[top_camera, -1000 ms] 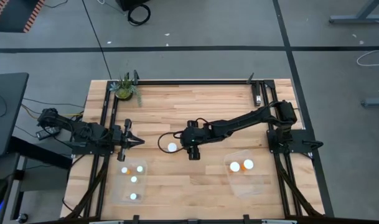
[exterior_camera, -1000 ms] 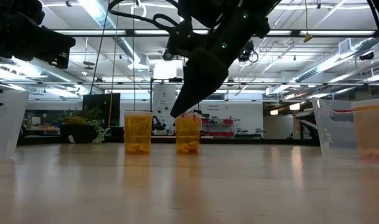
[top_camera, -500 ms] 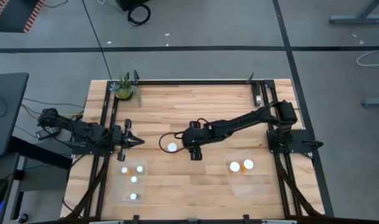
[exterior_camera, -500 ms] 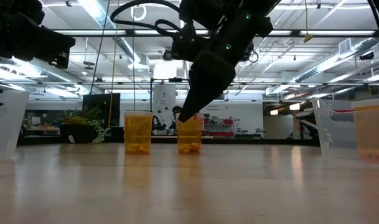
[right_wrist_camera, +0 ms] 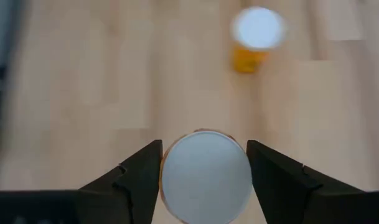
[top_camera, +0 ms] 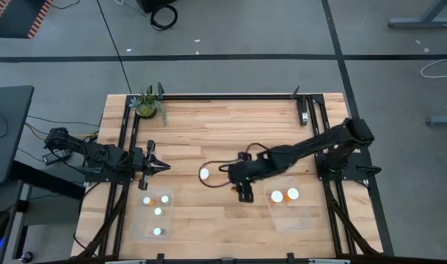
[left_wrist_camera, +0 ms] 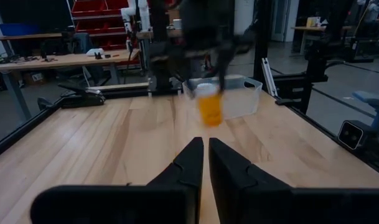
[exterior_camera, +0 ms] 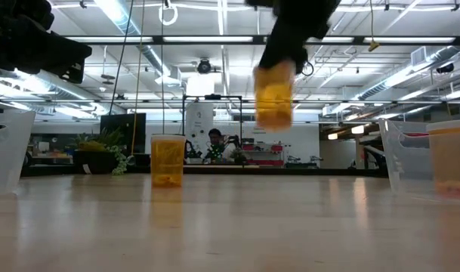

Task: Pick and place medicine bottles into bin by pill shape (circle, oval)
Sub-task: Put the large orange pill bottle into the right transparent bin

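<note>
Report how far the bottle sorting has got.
Done: four bottles sit in the left bin and two in the right bin. In hand: the right gripper is shut on a bottle, lifted clear of the table near the right bin. Left: one bottle stands mid-table, waiting. The left gripper is shut and parked at the table's left edge.

Industrial lab: workbenches (left_wrist_camera: 58,60), red shelving (left_wrist_camera: 99,12).

Pale striped wooden worktop (top_camera: 208,220) framed in black. A translucent orange plastic medicine bottle with round white cap (right_wrist_camera: 206,175) sits between black end effector fingers (right_wrist_camera: 134,173). Another orange white-capped bottle (top_camera: 205,174). Green leafy potted plant (top_camera: 146,103).
</note>
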